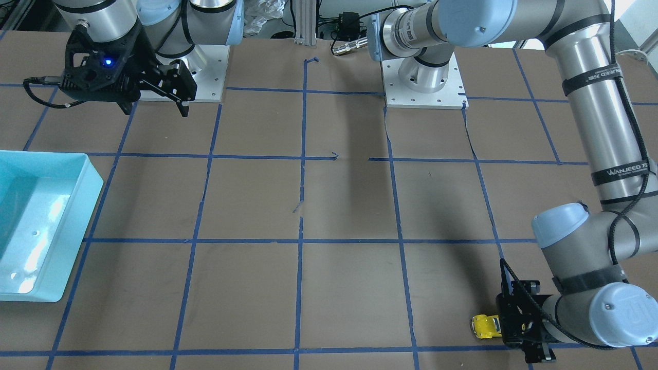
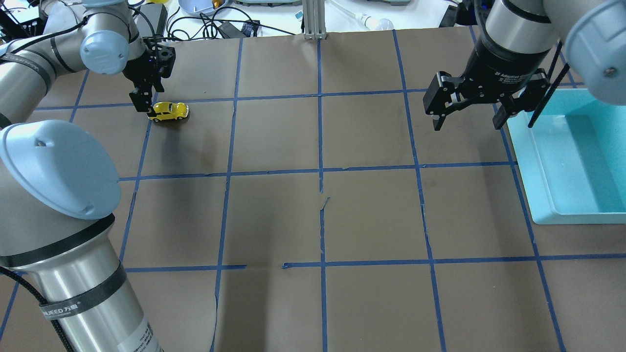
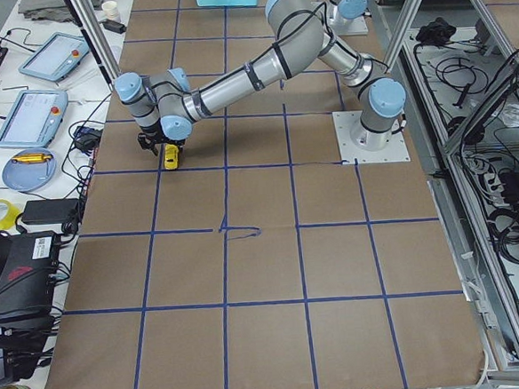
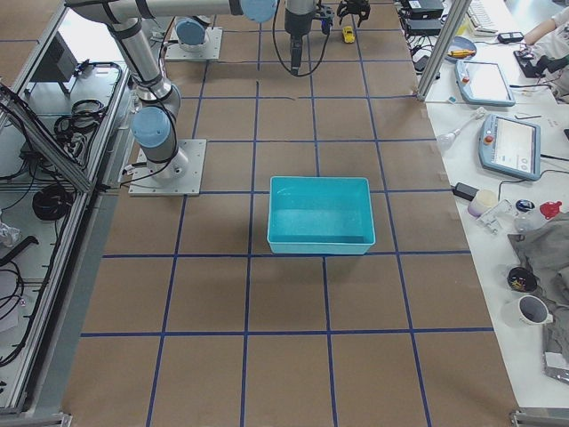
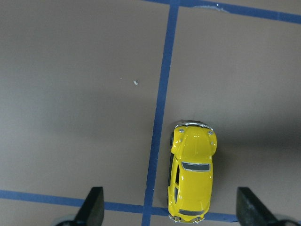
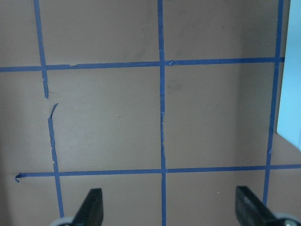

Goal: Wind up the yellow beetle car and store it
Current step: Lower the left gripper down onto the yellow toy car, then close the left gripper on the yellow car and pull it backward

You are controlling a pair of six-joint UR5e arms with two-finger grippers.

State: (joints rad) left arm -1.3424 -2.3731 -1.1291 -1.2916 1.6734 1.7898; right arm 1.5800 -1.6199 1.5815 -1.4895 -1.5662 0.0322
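The yellow beetle car [image 2: 169, 111] stands on the brown table at the far left, its wheels on the paper. It also shows in the front view [image 1: 486, 326] and the left wrist view [image 5: 192, 174]. My left gripper [image 2: 146, 105] is open and low over the car's end. Its fingertips [image 5: 94, 207] sit wide on either side of the car and are apart from it. My right gripper [image 2: 467, 120] is open and empty. It hangs above the table just left of the teal bin [image 2: 577, 215].
The teal bin is empty and shows at the left of the front view [image 1: 31, 295]. Blue tape lines grid the brown paper. Cables, tablets and clutter lie beyond the table's far edge, close to the left gripper.
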